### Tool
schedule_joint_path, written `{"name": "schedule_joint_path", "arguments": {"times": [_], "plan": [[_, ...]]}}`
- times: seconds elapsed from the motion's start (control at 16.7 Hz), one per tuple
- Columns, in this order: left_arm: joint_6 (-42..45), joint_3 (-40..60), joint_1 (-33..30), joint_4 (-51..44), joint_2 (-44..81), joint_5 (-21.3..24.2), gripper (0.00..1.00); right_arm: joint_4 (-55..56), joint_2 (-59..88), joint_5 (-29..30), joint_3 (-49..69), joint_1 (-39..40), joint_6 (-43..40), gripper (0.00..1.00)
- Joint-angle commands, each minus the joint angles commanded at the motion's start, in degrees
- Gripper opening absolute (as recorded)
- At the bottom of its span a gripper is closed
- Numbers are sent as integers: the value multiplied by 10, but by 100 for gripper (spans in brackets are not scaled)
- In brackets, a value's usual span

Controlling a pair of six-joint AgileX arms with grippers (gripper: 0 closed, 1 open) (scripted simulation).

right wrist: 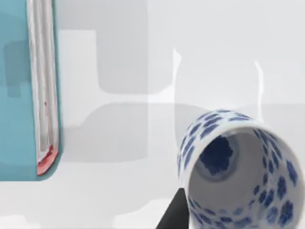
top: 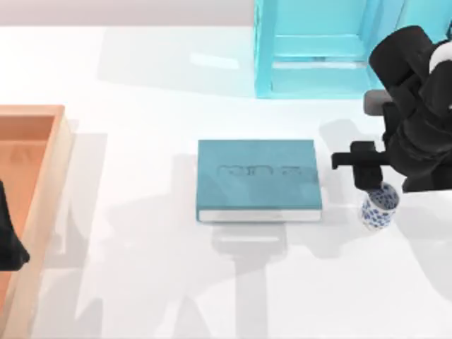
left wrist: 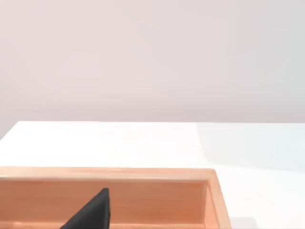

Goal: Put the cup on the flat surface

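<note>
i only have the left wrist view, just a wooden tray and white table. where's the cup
Observer: The cup is at the right side of the table, just right of a teal book, with the right gripper directly over it.
Operator: is it standing on the book or the table
Observer: Both the top and the right wrist view show it standing on the table; it is beside the book, not on it.
Operator: anything inside the cup
Observer: The right wrist view looks into its mouth: nothing inside, just a blue flower on the bottom.
Operator: where's my left arm
Observer: The left gripper sits over the orange tray at the table's left edge.
</note>
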Motion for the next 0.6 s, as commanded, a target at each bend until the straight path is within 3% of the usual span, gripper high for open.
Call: {"name": "schedule_joint_path", "arguments": {"times": [0.24,0.6], "plan": [[0,0,0,0,0,0,100,0,0,0,0,0,0,98],[0,0,0,0,0,0,100,0,0,0,0,0,0,100]]}}
